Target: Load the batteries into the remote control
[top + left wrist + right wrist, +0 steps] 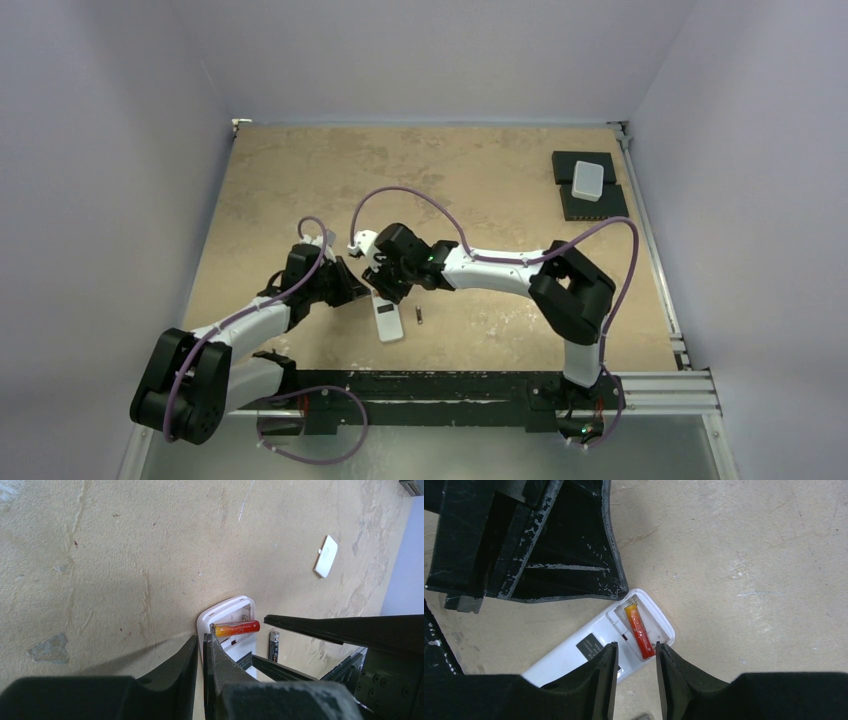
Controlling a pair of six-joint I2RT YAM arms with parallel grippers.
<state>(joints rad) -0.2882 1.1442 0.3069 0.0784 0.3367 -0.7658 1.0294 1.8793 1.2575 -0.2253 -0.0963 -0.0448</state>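
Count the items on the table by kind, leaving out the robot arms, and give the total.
Remote control: 1
Batteries: 2 (one in the remote, one lying beside it)
Loose white cover: 1
White box: 1
Black pads: 2
Total: 7

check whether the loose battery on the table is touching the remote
Apart. The top external view shows bare table between the loose battery and the remote control.

White arm links [497, 269], black joints [572, 298], purple cables [405, 189] (looping loosely)
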